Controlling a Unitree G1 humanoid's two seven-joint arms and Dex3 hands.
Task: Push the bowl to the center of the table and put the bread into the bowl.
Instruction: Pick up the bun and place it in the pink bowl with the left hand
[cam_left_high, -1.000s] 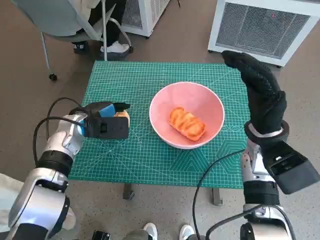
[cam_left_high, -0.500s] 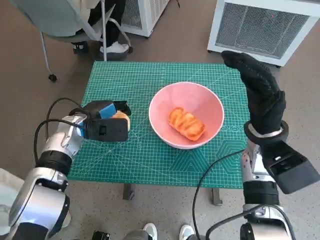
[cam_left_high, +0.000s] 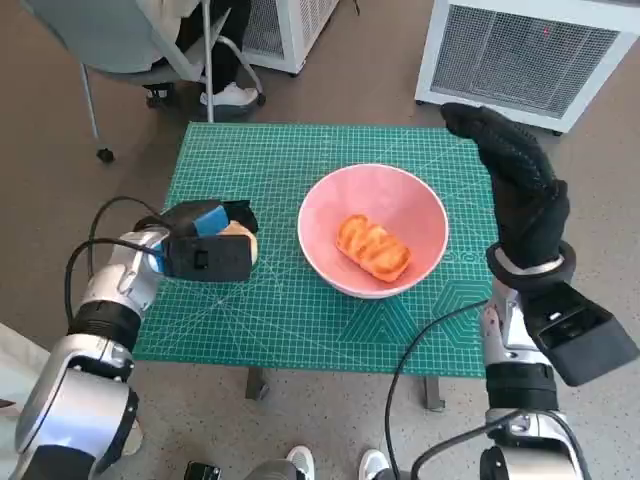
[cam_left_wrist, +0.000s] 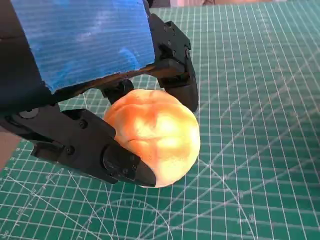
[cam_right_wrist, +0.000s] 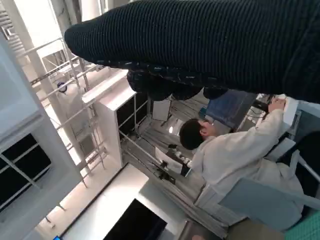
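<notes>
Green cutting mat (cam_left_high: 300, 320) covers the small table, brown floor round it, white vented units at 12 and 1 o'clock, a chair w/ a person's feet at 11.

Left fingers (cam_left_wrist: 182, 90) are wrapped round a bread roll (cam_left_wrist: 155, 135), black pads on 2 sides of it, roll sitting on or just above the mat; can't tell which. Out from there: left hand (cam_left_high: 205, 250), blue tape on its back, at 9 o'clock of the table, near that edge. Vs 1 s ago the hand w/ roll has slid slightly toward the edge, no real lift yet — grip looks set, carry not begun.

Pink bowl (cam_left_high: 418, 215) sits roughly mid-table, just toward 3 o'clock, so the push part looks done. 1 bread piece (cam_left_high: 375, 248) lies in it already, unmoved over the last sec. Held roll is well apart from the bowl rim; next move prob. lift, then swing toward 3 o'clock over the rim.

Right hand (cam_left_high: 520, 190), gloved, is raised off the table at 3 o'clock, fingers extended, holding nothing, same pose as 1 s ago. Right wrist view shows the glove and a seated person beyond.
</notes>
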